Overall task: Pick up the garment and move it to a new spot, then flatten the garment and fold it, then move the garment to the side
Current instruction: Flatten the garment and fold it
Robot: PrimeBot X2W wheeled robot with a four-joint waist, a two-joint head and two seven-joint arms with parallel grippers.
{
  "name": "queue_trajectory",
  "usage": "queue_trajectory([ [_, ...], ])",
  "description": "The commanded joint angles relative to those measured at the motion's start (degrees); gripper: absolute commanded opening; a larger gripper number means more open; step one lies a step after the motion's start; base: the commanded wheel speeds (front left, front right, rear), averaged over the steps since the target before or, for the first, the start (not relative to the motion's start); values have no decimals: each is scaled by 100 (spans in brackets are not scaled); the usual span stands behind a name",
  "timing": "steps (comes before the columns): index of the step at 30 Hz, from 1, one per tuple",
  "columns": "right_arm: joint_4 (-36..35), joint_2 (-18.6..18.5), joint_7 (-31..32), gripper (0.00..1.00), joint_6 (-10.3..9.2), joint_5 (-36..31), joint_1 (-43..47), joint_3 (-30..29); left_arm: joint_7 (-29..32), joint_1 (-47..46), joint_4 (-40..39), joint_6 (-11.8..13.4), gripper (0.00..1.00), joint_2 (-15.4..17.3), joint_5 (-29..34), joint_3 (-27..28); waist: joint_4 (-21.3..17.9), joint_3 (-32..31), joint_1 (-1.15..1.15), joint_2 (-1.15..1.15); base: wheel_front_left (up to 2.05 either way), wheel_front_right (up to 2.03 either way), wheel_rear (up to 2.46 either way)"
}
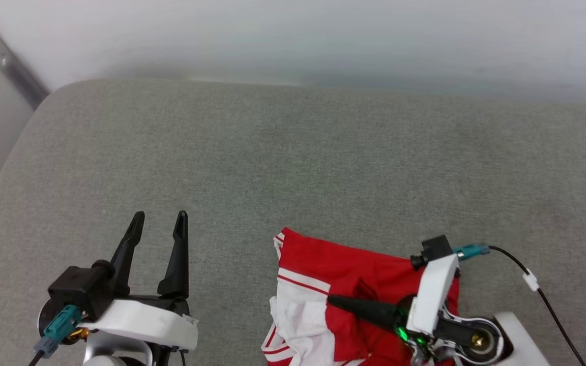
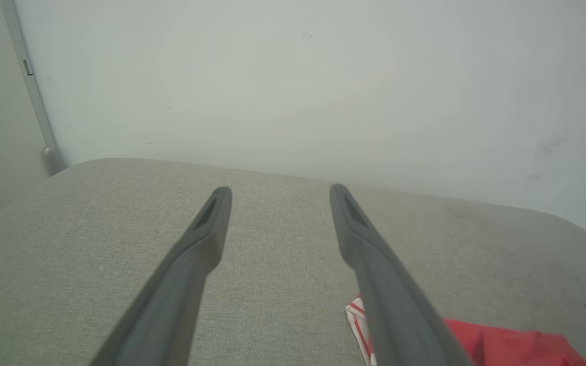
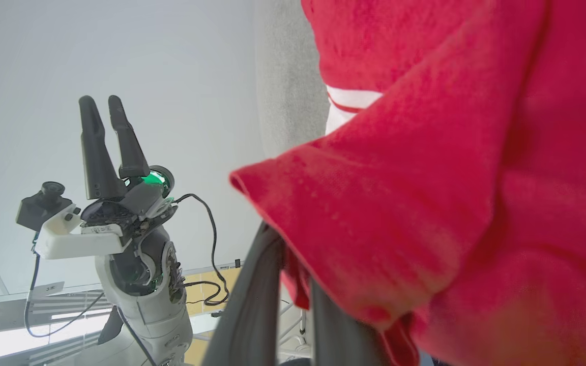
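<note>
Pinching the garment (image 1: pixel 333 259), seemingly a mid-body fold: right claw (image 1: pixel 334 301) clamped | left claw (image 1: pixel 160 216) wide, empty | cloth soft, limp, light | better hold: hem corners

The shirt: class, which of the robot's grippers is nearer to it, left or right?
Right. The right gripper is shut on a fold of the shirt. The left gripper stands open over the bare cushion, apart from and left of the shirt.

Grey cushion (image 1: pixel 293 152) — pale wall (image 1: pixel 323 35)
</note>
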Motion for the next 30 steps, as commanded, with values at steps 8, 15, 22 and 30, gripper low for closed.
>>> queue_trajectory([
  [8, 401, 11, -994, 100, 0, -241, -517, 810, -123, -166, 214, -151, 100, -121, -22, -3, 113, 148, 0, 0, 0, 0, 0],
  [15, 5, -59, -1388, 100, 0, -703, -665, 1220, -156, -163, 311, -159, 100, -131, -22, 46, -5, 122, 0, 0, 0, 0, 0],
  [22, -694, -784, -1723, 100, 0, -2137, -671, 1873, -142, -42, 363, -112, 100, -75, -30, 76, -255, -48, 0, 0, 0, 0, 0],
  [30, -970, -1257, -2775, 100, -1, -4362, -299, 513, -81, 86, 338, -17, 100, -37, -36, 83, -512, -294, 0, 0, 0, 0, 0],
])
